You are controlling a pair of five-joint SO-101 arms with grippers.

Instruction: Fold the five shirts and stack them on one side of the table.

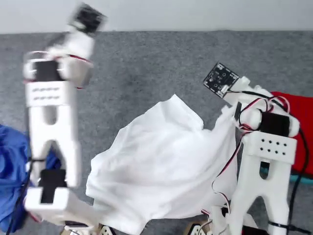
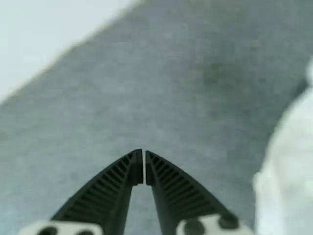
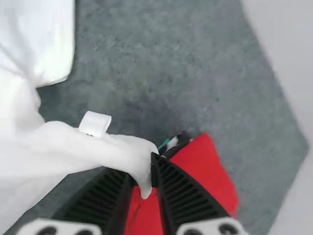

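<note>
A crumpled white shirt (image 1: 161, 161) lies across the middle of the grey table (image 1: 146, 63), bunched up and partly lifted at its right edge. My right gripper (image 3: 151, 171) is shut on a fold of the white shirt (image 3: 29, 147) and holds it above a red shirt (image 3: 200, 166). In the high view the right gripper (image 1: 229, 113) sits at the shirt's upper right corner. My left gripper (image 2: 143, 169) is shut with nothing in it, raised over bare table, with the white shirt (image 2: 293, 161) off to one side.
A blue shirt (image 1: 12, 166) lies heaped at the table's left edge beside the left arm. The red shirt (image 1: 303, 127) lies at the right edge, with a bit of teal cloth (image 1: 293, 178) under it. The table's far half is bare grey carpet.
</note>
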